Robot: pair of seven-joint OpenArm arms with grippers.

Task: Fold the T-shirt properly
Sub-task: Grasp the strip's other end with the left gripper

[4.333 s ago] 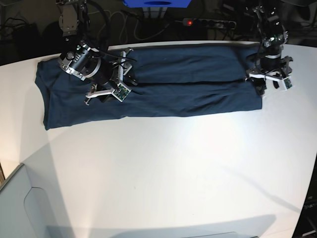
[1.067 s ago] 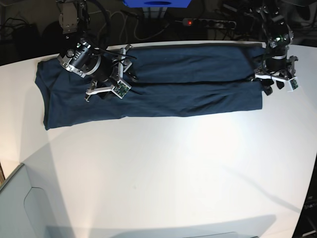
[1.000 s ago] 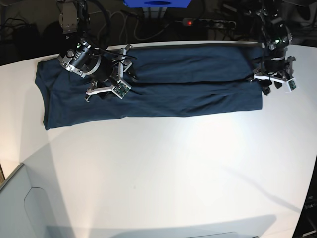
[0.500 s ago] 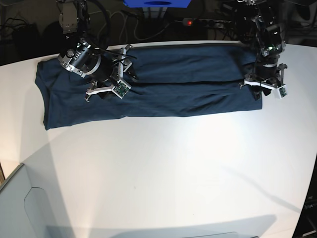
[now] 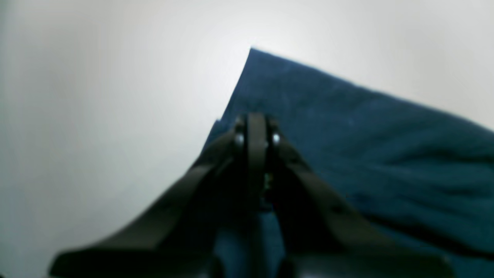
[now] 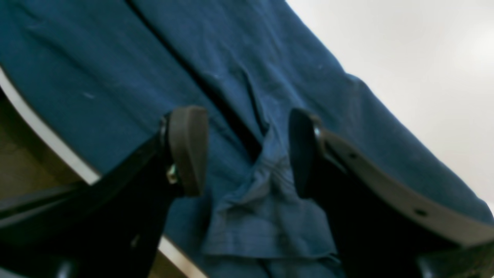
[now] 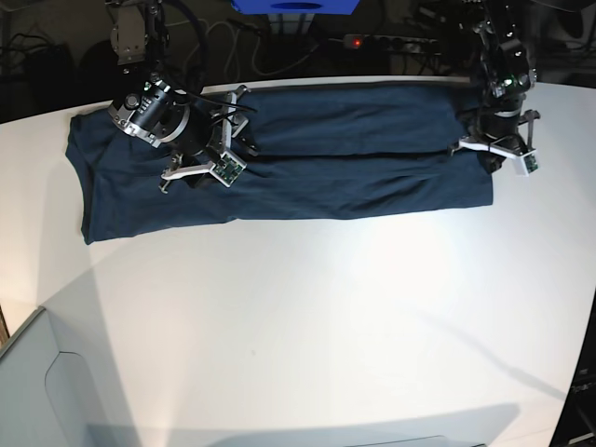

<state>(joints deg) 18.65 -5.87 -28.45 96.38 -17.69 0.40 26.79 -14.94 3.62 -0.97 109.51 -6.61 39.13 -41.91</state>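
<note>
- White table (image 7: 307, 317) fills most of the base view, with dark clutter and cables behind its far edge. Along that far side lies the T-shirt (image 7: 354, 177) — navy, folded into a long band with a dark seam line running lengthwise.
- Base view: the right gripper (image 7: 219, 149) sits over the band's left part, near the centre fold, its white-tipped fingers spread. The left gripper (image 7: 494, 154) is down at the band's right end, right at the cloth's edge.
- Left wrist view: the left gripper (image 5: 252, 133) has its jaws pressed together, no gap between the tips. They meet right at the T-shirt (image 5: 347, 146) edge, near a pointed corner lying on the table (image 5: 96, 96). The picture is blurred, so I cannot tell whether cloth is pinched between them.
- Right wrist view: the right gripper (image 6: 247, 150) stands open, pads wide apart, holding nothing. Between the pads lies the T-shirt (image 6: 115, 69) — a bunched, wrinkled fold beside the dark seam line. The table (image 6: 424, 58) shows pale at upper right.
</note>
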